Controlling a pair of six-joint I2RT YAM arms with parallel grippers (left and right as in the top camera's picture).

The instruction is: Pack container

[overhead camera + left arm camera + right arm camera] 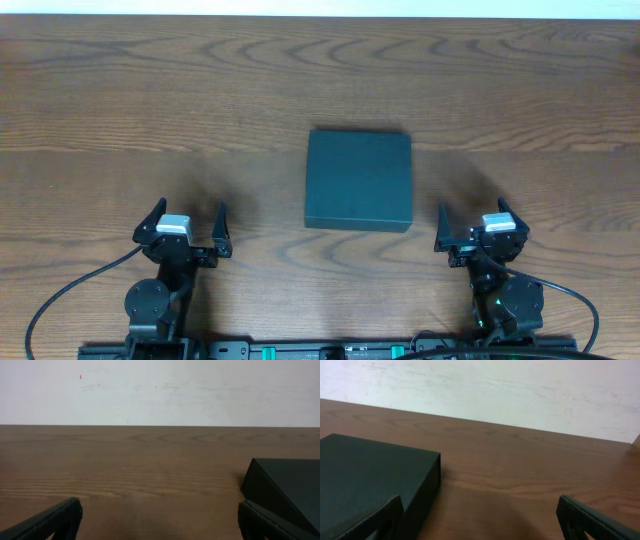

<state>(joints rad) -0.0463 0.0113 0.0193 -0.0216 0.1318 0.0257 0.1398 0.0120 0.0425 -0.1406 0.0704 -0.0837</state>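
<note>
1. One container [358,180] lay on the table [150,90]; it was dark green-black and rectangular, its top flat and closed; it sat near the middle of the table, between the two arms and a little farther back than their fingers.
2. Two grippers were in view; the left gripper [189,216] sat toward the front edge, well apart from the container's left side; its fingers were spread wide, with only wood between them.
3. The right gripper [472,216] sat toward the front edge, near the container's near right corner but not touching it; its fingers were likewise spread wide and held nothing.
4. Two dark cables [60,295] looped out from the grippers, one at each side, down to the front edge.
5. Edges: the container's sides ran roughly parallel to the table's edges; the left wrist view caught one corner of it at the right of the frame; the right wrist view showed its top and one side wall at the left.
6. Open room: wood showed on all four sides of the container; the widest stretches lay to the far left, to the far right, and back toward the pale wall [160,390].
</note>
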